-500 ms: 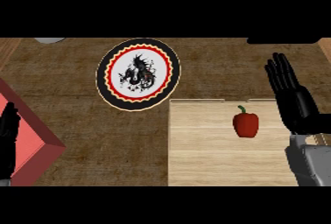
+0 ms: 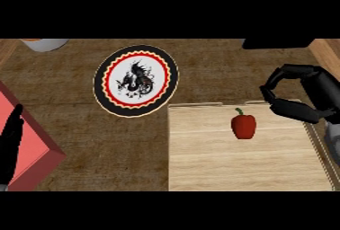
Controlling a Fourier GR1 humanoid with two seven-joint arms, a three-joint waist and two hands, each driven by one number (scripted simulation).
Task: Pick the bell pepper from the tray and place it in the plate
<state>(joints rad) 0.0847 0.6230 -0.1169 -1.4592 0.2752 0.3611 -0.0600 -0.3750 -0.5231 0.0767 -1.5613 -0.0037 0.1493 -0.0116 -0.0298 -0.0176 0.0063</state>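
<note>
- Presently the bell pepper stands upright on the wooden tray, right of the plate.
- Likely light, smooth-skinned and slippery; best taken round its wide body, not the thin stem.
- Right hand, just beside it, has its fingers curled, holding nothing.
- Left hand rests with straight fingers at the left edge.

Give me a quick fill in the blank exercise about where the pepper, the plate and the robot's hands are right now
1. The red bell pepper lies on the wooden ____.
2. The plate bears a black ____ design.
3. The hand with curled fingers nearest the pepper is the ____ hand.
4. The left hand rests at the view's ____ edge.

Missing words: tray; dragon; right; left
</note>
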